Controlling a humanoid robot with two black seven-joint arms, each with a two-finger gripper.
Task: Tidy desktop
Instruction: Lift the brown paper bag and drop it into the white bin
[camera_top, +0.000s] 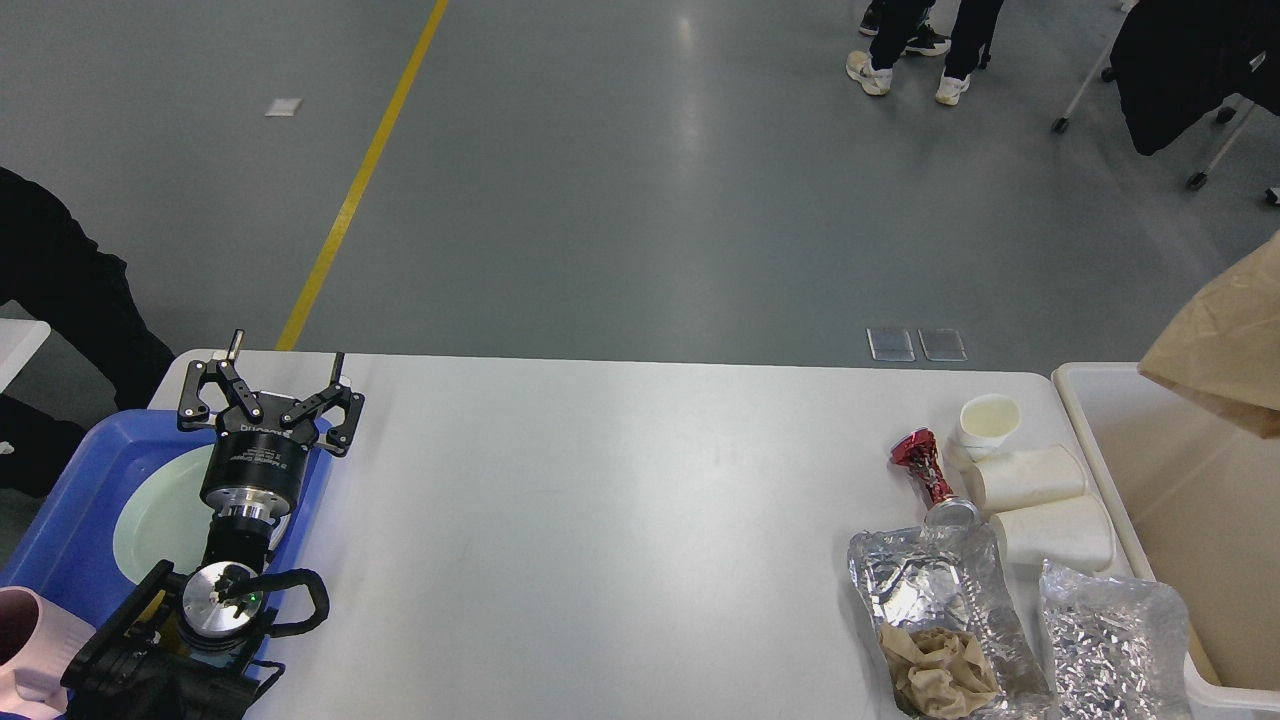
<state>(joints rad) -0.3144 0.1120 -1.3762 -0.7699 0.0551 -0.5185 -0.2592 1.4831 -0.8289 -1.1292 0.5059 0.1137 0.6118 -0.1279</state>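
The desktop (600, 520) is a wide white table. My left gripper (287, 352) is open and empty, raised over the table's far left edge, above a blue tray (70, 500). On the right side lie a red crumpled wrapper (922, 462), an upright paper cup (988, 421), two paper cups lying on their sides (1030, 478) (1058, 532), a silver foil bag (935, 590) with a crumpled brown paper (938, 668) on it, and a second foil bag (1110, 630). My right gripper is out of view.
The blue tray holds a pale green plate (155, 510). A pink cup (25, 640) stands at the bottom left. A cream-white bin (1180, 500) stands off the table's right edge, with brown paper (1225, 340) above it. People stand on the floor beyond.
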